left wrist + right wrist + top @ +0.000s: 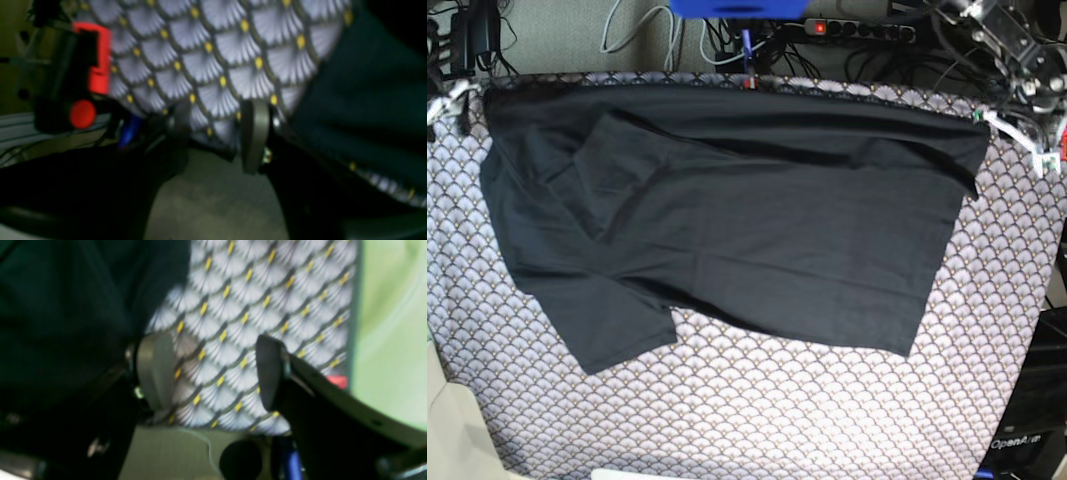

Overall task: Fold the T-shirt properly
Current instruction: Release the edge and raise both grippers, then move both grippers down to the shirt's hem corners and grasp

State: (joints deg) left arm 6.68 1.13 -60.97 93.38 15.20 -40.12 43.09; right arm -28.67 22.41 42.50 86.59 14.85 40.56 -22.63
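Left gripper (217,133) and right gripper (213,373) are both hanging parted and empty, at opposite far corners of the counter (757,400). The T-shirt (757,230) is lying spread sideways across the counter's far half, one sleeve flipped inward, one long edge seemingly doubled over. Judgement: folding barely begun; further folds remaining.

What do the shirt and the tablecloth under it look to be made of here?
T-shirt: soft matte fabric, likely cotton knit. It lies limp with creases and a folded-over flap, and shows no sheen.

Tablecloth: printed grey scallop pattern with yellow dots. It lies flat and drapes over the table edge in the wrist views. Woven cloth or coated vinyl; the blur leaves that open.
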